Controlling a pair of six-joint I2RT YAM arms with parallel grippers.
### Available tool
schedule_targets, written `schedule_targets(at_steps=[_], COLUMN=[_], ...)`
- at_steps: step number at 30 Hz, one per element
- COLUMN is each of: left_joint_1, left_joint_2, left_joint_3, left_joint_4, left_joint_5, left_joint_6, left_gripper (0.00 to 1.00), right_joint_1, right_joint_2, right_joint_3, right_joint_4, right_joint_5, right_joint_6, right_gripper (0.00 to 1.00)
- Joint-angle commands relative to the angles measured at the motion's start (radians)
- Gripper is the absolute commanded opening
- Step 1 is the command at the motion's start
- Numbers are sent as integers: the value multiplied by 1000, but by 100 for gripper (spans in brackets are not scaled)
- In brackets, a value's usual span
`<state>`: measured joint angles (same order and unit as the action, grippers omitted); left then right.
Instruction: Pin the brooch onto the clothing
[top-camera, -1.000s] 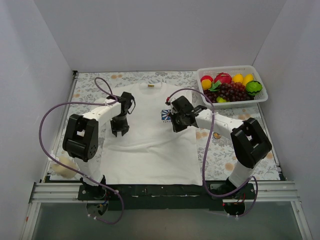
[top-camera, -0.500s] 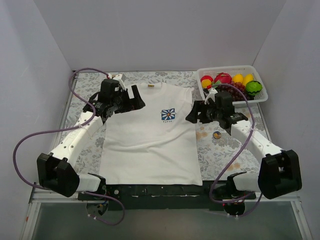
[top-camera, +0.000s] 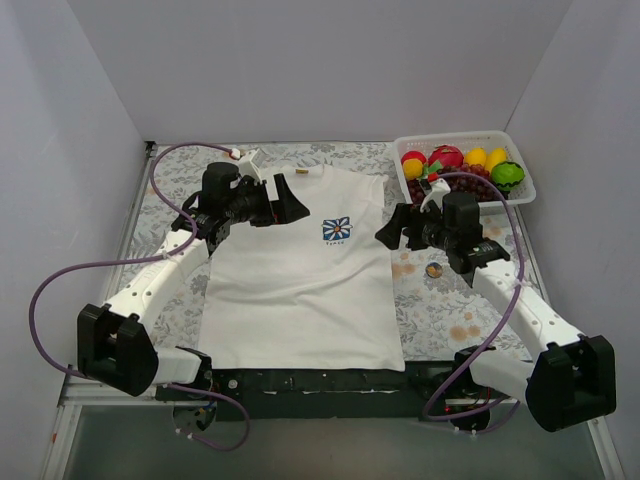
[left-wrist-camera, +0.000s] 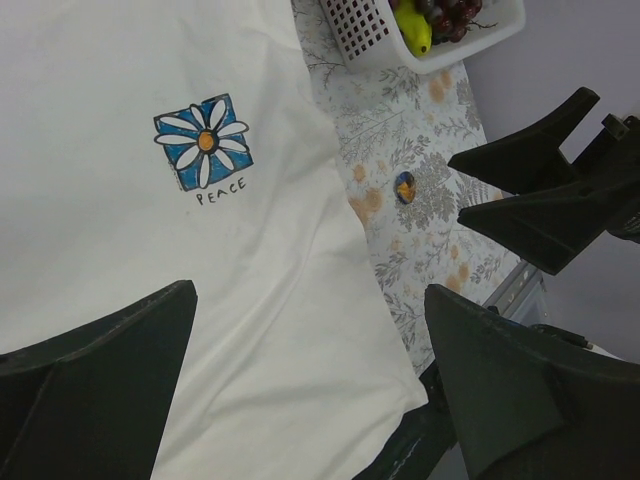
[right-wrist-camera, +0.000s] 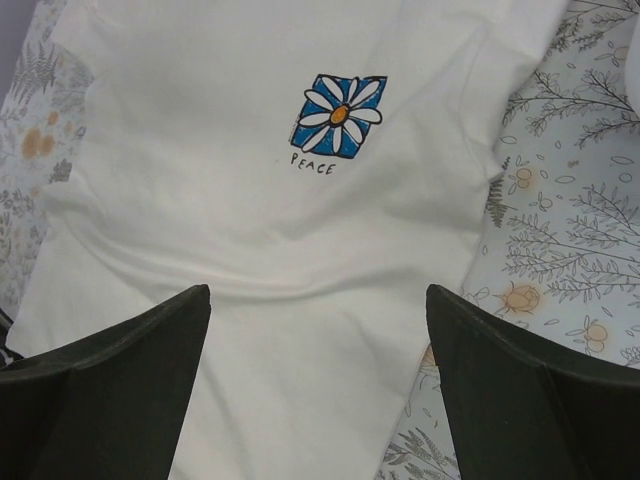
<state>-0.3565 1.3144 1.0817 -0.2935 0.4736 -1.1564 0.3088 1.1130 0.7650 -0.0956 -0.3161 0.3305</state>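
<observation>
Left end effector (left-wrist-camera: 310, 290) and right end effector (right-wrist-camera: 318, 290): two, both splayed wide, empty. One brooch (top-camera: 338, 230) sits to the right of one shirt (top-camera: 300, 300), flat on the desk (top-camera: 440, 300). Between the wrist views, only the left catches the basket (left-wrist-camera: 350, 28).

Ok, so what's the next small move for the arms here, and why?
Probably lower the right end effector to the brooch. The brooch still sits flat on the desk to the right of the T-shirt, and the left end effector and right end effector are open and empty. The pin isn't fastened to the T-shirt yet.
</observation>
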Motion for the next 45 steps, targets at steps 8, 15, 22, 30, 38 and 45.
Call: schedule_targets(at_steps=[8, 15, 22, 30, 38, 45], left_joint_1=[2, 2, 2, 2, 2, 2], left_joint_2=[14, 25, 26, 48, 63, 80], left_joint_3=[1, -40, -104, -115, -117, -106], left_joint_4=[28, 30, 66, 71, 68, 63], left_joint_5=[30, 14, 26, 42, 43, 45], left_joint_6=[14, 34, 17, 7, 4, 0], left_gripper=[98, 98, 98, 98, 98, 98], right_joint_1=[0, -10, -65, -138, -175, -180], right_joint_2=[45, 126, 175, 297, 343, 376], right_joint_3=[72, 71, 25, -3, -21, -36], right_joint_4=[-147, -251, -253, -263, -230, -217], right_joint_5=[352, 506, 549, 519, 473, 456], right_joint_6=[-19, 10, 41, 45, 33, 25], right_gripper=[90, 86, 80, 76, 73, 66])
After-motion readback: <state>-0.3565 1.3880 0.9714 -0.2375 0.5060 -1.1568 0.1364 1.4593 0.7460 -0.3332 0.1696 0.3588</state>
